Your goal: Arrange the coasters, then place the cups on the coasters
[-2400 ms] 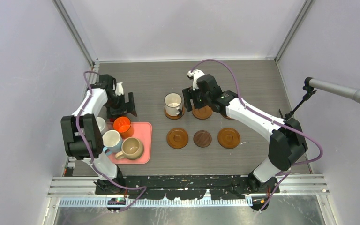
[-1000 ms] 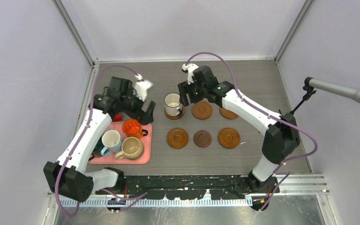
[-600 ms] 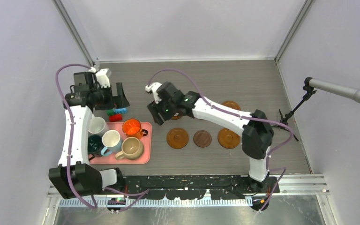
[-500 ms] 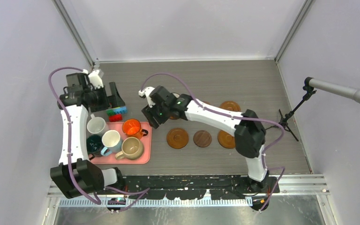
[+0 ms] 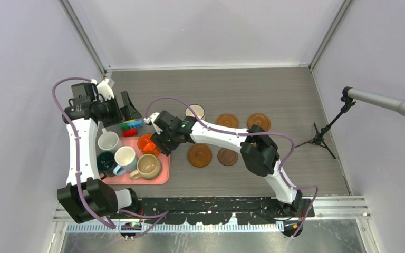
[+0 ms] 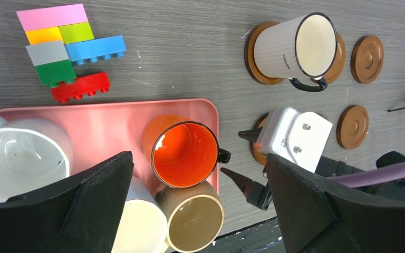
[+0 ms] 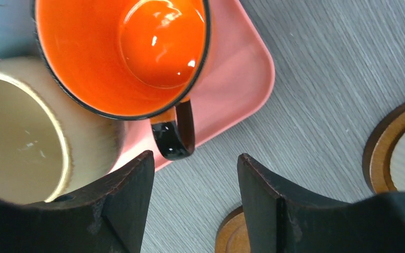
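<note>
Five cups stand on the pink tray [image 5: 163, 171]: orange [image 5: 146, 142], tan [image 5: 147, 166], light blue [image 5: 125, 157], dark green [image 5: 105, 161] and white [image 5: 108, 141]. Another white cup [image 5: 195, 111] sits on a coaster [image 6: 253, 58]. Several bare coasters lie to the right, among them two at the back [image 5: 227, 120] [image 5: 258, 121] and, nearer, an orange-brown coaster [image 5: 200, 155] and a dark coaster [image 5: 227, 156]. My right gripper [image 7: 194, 158] is open at the orange cup's black handle [image 7: 174, 134], holding nothing. My left gripper [image 6: 199, 155] hangs wide open behind the tray.
Colourful toy blocks [image 5: 132, 126] lie behind the tray beside my left gripper. A microphone stand [image 5: 324, 132] rises at the right. My right arm stretches across the coaster rows, and its elbow covers the near right spot.
My right gripper left the white cup on its coaster, swung left to the orange cup's handle and narrowed a little. My left arm rose at the far left.
</note>
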{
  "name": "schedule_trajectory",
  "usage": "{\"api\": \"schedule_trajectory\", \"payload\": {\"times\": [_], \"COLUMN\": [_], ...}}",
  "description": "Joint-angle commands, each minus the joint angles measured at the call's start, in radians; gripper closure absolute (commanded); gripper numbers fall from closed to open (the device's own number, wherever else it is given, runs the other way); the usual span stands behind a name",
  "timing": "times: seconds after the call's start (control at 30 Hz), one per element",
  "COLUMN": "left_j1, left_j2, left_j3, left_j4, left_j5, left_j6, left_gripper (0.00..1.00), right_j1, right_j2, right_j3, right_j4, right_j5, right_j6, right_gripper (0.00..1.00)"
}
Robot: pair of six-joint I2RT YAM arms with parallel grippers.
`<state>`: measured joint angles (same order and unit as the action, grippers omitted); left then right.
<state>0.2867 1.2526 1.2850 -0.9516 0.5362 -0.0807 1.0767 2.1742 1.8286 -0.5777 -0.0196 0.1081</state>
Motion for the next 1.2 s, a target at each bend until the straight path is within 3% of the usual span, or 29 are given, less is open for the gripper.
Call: {"api": "schedule_trajectory", "payload": {"times": [0.0,0.4,0.63,0.87,0.97,1.17], "left_j1": [0.010,0.115,0.157,0.170,0.172,0.171], "left_j2": [-0.010,0.021,0.049,0.053,0.053,0.043], "left_j3": [0.007,0.022,0.011,0.010,0.007,0.003], "left_j4": [0.020,0.026,0.035,0.030,0.035,0.038], "left_j5": [0.035,0.009,0.044,0.054,0.056,0.036], "left_j6": [-0.020,-0.071,-0.088,-0.093,-0.104,-0.110], "left_gripper": [0.00,0.00,0.00,0.00,0.00,0.00], "right_j1": [0.014,0.025,0.035,0.039,0.040,0.040], "right_j2": [0.020,0.106,0.123,0.120,0.080,-0.070], "right_j3": [0.070,0.150,0.169,0.197,0.184,0.071], "right_j4": [0.028,0.059,0.077,0.056,0.039,0.070], "right_j5": [-0.005,-0.008,-0.007,-0.012,-0.011,0.054], "right_j6": [-0.001,0.004,-0.019,-0.027,-0.026,-0.014], "right_gripper": [0.36,0.42,0.51,0.76,0.97,1.00]}}
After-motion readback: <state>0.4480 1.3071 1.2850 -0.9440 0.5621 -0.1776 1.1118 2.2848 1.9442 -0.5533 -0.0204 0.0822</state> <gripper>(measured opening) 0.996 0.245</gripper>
